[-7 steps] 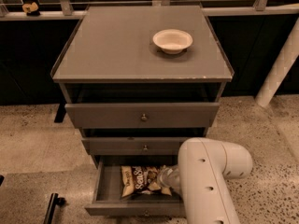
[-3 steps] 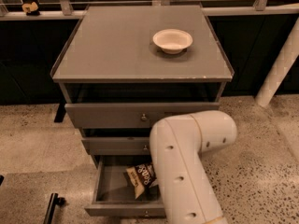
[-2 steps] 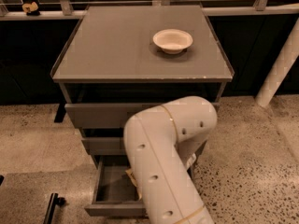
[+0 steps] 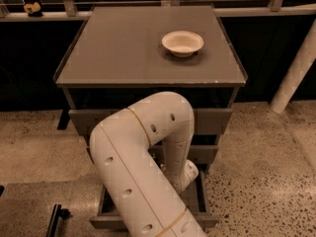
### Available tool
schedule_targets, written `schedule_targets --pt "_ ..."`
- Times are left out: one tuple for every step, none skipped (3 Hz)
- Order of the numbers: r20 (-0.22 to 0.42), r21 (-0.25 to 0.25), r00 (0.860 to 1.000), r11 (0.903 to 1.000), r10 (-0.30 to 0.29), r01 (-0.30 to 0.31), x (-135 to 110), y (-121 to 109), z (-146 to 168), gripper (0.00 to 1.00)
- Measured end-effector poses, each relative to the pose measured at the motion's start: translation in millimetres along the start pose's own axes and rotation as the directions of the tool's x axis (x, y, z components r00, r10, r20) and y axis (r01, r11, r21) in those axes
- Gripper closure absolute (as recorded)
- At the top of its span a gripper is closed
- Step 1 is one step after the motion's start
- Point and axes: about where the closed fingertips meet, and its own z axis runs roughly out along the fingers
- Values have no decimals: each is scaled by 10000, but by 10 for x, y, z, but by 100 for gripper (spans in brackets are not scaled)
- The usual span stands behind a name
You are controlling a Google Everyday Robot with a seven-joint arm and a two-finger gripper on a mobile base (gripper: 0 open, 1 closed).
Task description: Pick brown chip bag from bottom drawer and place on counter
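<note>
The bottom drawer (image 4: 201,199) is pulled open at the foot of the grey cabinet. My white arm (image 4: 148,152) arches over it and covers most of its inside. The wrist (image 4: 186,174) points down into the drawer. My gripper is hidden behind the arm, raised above the drawer's floor. The brown chip bag is hidden from view. The counter (image 4: 118,48) is the flat grey cabinet top, above and behind the arm.
A cream bowl (image 4: 182,42) sits on the counter's back right. The two upper drawers (image 4: 212,120) are shut. A white post (image 4: 296,73) stands at the right. Speckled floor surrounds the cabinet. A dark bar (image 4: 53,218) lies on the floor at lower left.
My arm has swung left and nearer across the view. It now covers the drawer and the chip bag, which first lay flat in the drawer and then stood tilted up.
</note>
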Motion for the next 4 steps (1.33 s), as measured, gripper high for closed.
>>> schedule_targets --pt "0 0 10000 10000 0 0 0 0 0 100" --pt "-73 272 10000 9996 48 -46 177 86 -214 100" --pt "-369 720 9987 9969 357 -329 630 443 -650 100" --pt "-747 990 9919 9905 1032 -956 1306 999 -1272 100"
